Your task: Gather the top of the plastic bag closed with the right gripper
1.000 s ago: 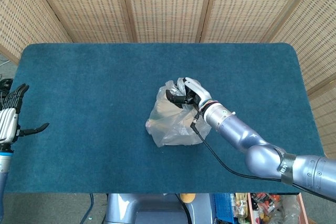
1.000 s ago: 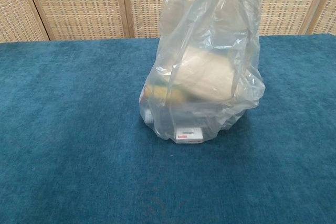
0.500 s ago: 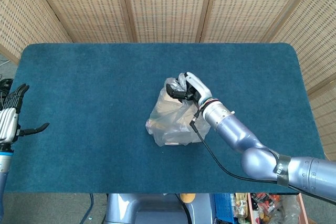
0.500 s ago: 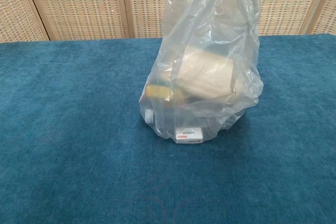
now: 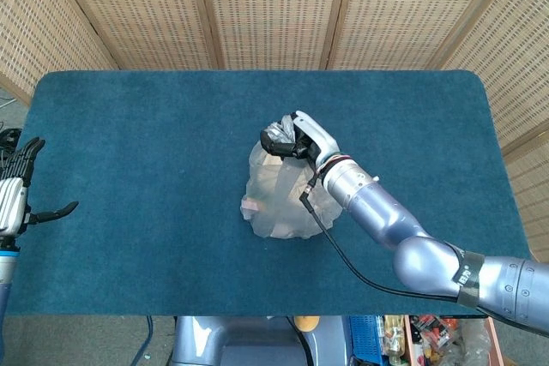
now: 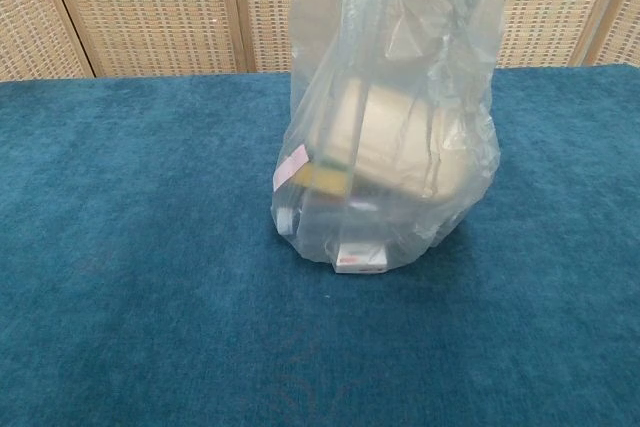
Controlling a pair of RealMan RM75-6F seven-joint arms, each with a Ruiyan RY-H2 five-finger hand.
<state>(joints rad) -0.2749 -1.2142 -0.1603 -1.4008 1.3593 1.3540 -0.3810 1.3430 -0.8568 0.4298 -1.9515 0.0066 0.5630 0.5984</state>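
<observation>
up top, right hand [image 5: 298, 139] grips the crinkled clear plastic bag [image 6: 385, 137] — a pale, seemingly rounded lump inside; left hand [image 5: 17, 199] spread.

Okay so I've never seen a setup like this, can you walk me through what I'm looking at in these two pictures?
This is a two-armed robot at a table covered in blue cloth. Each arm ends in a mechanical hand.

One picture looks down from the robot's head, the other looks forward from its chest.

In the middle stands a clear plastic bag with some packaged goods inside; what they are is hard to tell.

From above, the right hand grips the bunched top of the bag. The chest view shows only the bag; its top runs out of frame.

The left hand shows at the table's left edge, fingers apart, holding nothing.
</observation>
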